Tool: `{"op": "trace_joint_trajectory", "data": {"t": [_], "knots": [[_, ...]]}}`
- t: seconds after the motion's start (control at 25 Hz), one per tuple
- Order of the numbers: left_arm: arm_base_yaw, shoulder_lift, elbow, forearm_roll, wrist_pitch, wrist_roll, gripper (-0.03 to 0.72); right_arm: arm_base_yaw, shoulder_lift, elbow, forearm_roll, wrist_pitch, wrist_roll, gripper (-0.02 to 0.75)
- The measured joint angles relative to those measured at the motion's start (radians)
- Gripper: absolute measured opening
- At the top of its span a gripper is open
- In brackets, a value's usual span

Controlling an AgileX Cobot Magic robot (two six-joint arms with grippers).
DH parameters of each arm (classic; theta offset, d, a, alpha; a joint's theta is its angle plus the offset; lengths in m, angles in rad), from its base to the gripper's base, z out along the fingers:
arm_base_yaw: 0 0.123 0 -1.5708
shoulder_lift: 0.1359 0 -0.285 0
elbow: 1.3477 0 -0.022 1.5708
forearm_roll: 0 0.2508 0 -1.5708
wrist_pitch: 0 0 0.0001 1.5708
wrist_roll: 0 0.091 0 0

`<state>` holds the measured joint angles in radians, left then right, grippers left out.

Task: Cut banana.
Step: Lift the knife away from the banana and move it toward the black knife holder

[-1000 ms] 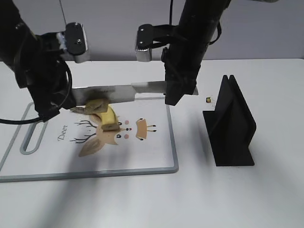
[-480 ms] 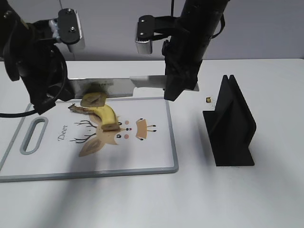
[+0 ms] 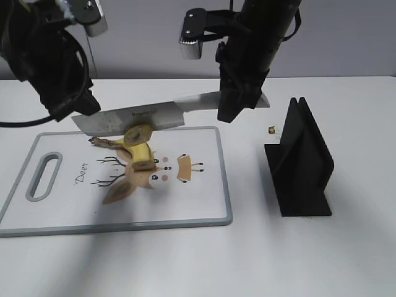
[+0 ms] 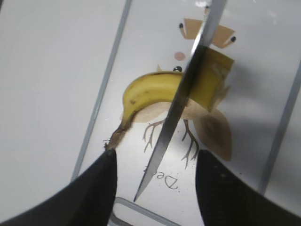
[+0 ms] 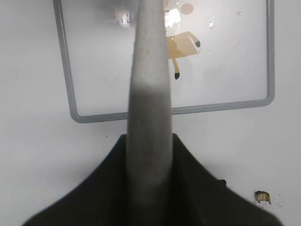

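A peeled-end yellow banana (image 3: 137, 153) lies on the white cutting board (image 3: 185, 198) with a deer print. My right gripper (image 3: 234, 110) is shut on the handle of a knife (image 3: 133, 116), which hangs level just above the banana, blade pointing left. A cut slice (image 3: 139, 132) clings to the blade's side. My left gripper (image 3: 75, 106) is open and empty, raised above the board's far left corner. In the left wrist view the blade (image 4: 181, 99) crosses over the banana (image 4: 148, 88) between my open fingers (image 4: 91, 193). The right wrist view looks along the knife's spine (image 5: 148, 94).
A black slotted knife stand (image 3: 302, 162) stands on the table right of the board. A small banana crumb (image 3: 271, 130) lies near it, also in the right wrist view (image 5: 262, 196). The board's handle slot (image 3: 42, 176) is at its left end.
The knife has risen off the banana with a slice stuck to its blade. My left arm has lifted up and away from the banana's stem end.
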<state>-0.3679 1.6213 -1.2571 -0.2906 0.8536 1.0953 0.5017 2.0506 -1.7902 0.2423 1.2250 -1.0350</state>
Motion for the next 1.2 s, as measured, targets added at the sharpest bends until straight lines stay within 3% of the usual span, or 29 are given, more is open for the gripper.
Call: {"op": "trace_joint_trajectory", "data": {"t": [0.16,0.36,0.52,0.72,0.96,1.2], "knots": [[0.000,-0.048,-0.045,0.068,0.002,-0.124,0.527,0.000,-0.038,0.000,0.001,0.000,0.077,0.161],[0.000,-0.104,-0.078,0.310,0.027,-0.442,0.528,0.000,-0.073,0.000,0.002,0.000,0.165,0.161],[0.003,-0.141,-0.083,0.401,0.130,-0.586,0.528,0.000,-0.113,0.000,0.002,0.001,0.219,0.161],[0.097,-0.177,-0.083,0.388,0.256,-0.742,0.528,0.000,-0.173,0.000,-0.004,0.002,0.395,0.161],[0.271,-0.248,-0.083,0.261,0.334,-0.779,0.528,0.000,-0.234,0.000,-0.003,0.003,0.635,0.161],[0.295,-0.421,0.016,0.211,0.303,-0.781,0.528,0.000,-0.344,0.049,0.000,0.003,0.842,0.161]]}}
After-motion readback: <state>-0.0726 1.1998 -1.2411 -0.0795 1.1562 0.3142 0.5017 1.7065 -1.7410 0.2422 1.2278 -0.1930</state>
